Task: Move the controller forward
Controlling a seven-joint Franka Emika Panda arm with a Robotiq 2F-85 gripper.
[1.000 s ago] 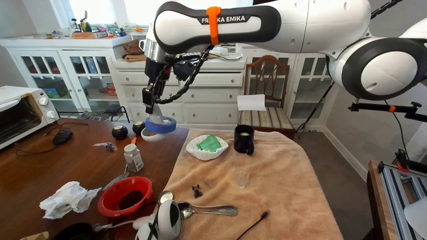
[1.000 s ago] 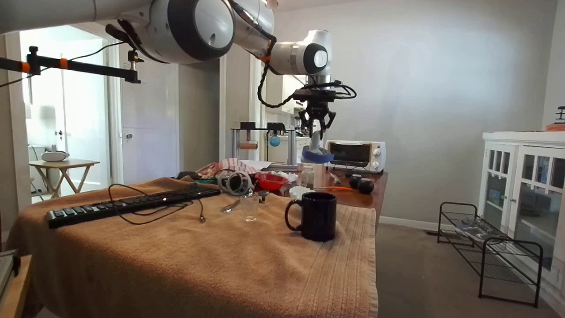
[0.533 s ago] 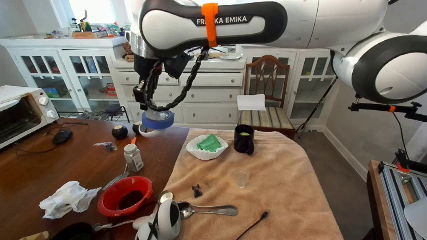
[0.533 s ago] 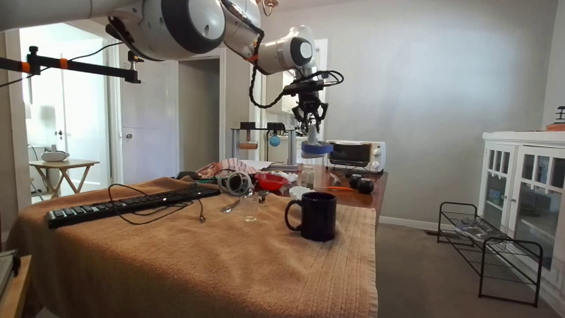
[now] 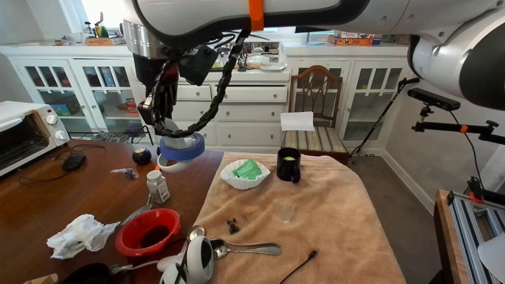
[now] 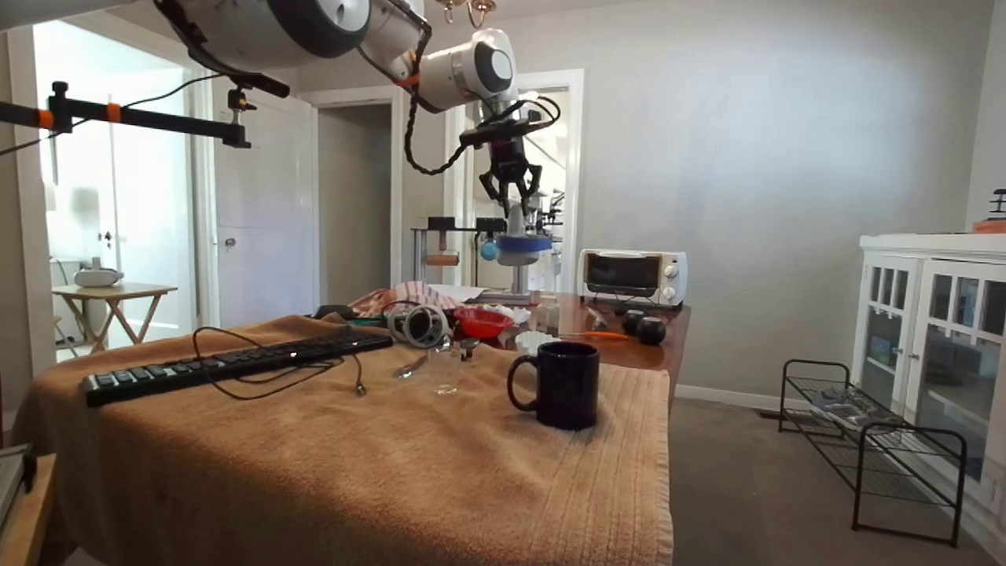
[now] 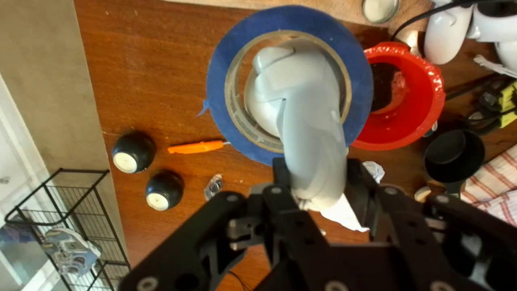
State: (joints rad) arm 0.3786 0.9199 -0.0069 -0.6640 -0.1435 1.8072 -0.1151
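Wrist view: the controller is clamped by its handle in the tool, with a blue tape roll around it; the roll could be shed by a sharp tilt (it seems unfastened). In both exterior views, they are shown aloft above the table, a gap unreadable from the wrist.

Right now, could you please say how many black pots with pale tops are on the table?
2. In the wrist view, the upper pot sits left of the orange handle; the lower pot, below and right of the upper one. Others could be hidden.
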